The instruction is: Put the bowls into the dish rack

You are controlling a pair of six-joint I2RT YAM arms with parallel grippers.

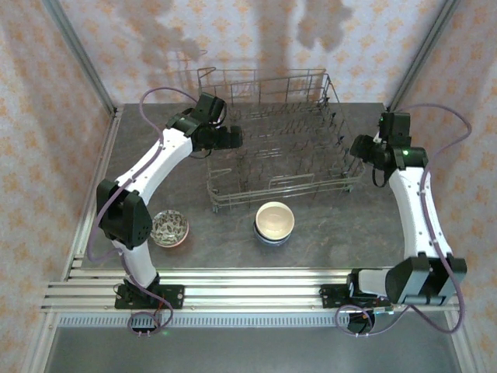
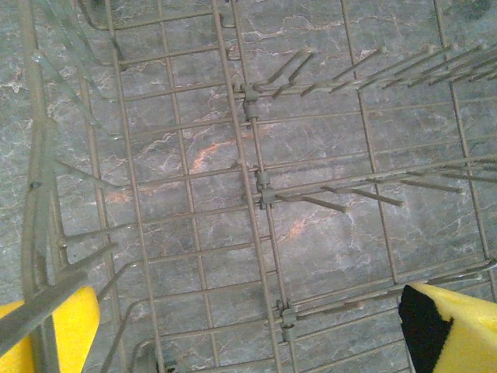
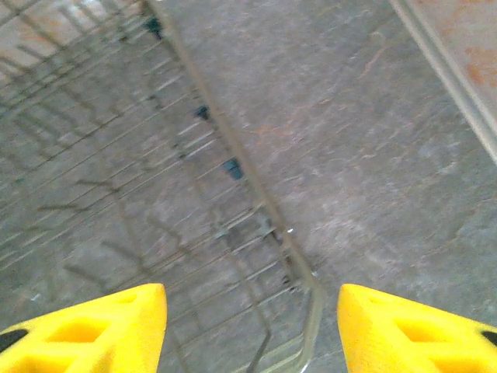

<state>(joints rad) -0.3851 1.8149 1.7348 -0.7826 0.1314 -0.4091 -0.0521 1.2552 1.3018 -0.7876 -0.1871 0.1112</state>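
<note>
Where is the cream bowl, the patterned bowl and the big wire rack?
cream bowl (image 1: 275,220): top view, its pale inside.
patterned bowl (image 1: 169,228): top view, its inside.
dish rack (image 1: 248,190): top view, its near wall.

Top external: high, behind both arms (image 1: 155,167), looking down. Wrist cameras: close, facing down between own jaws; dish rack (image 2: 256,194) wires shared beneath

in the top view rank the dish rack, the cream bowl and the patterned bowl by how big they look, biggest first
1. dish rack: by far the largest.
2 and 3. cream bowl and patterned bowl: they look nearly the same width on the table, so there is no clear order between them.
</note>
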